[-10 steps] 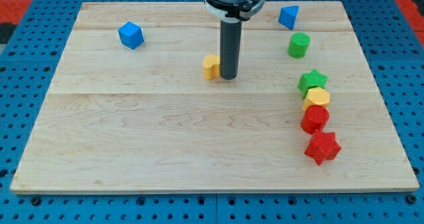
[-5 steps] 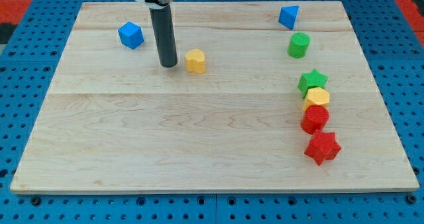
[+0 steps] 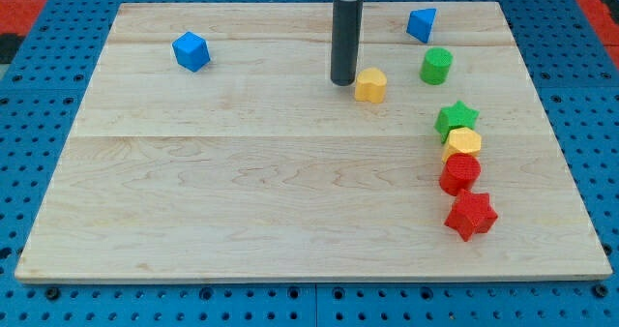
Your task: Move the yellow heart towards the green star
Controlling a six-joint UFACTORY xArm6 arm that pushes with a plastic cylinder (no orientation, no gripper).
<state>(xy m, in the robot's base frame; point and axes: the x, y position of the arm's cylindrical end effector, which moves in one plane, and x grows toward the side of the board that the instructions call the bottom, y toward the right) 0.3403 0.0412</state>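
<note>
The yellow heart (image 3: pixel 369 84) lies on the wooden board, right of centre near the view's top. My tip (image 3: pixel 342 80) stands just to its left, touching or nearly touching it. The green star (image 3: pixel 456 120) lies to the heart's lower right, at the top of a column of blocks on the board's right side.
Below the green star come a yellow hexagon (image 3: pixel 463 142), a red cylinder and a red star (image 3: pixel 470 214). A green cylinder (image 3: pixel 436 66) lies right of the heart, a blue block (image 3: pixel 421 24) above it, and a blue cube (image 3: pixel 191 51) at the upper left.
My tip went left round the yellow heart, then came back right. The heart has slid right, toward the green cylinder and star.
</note>
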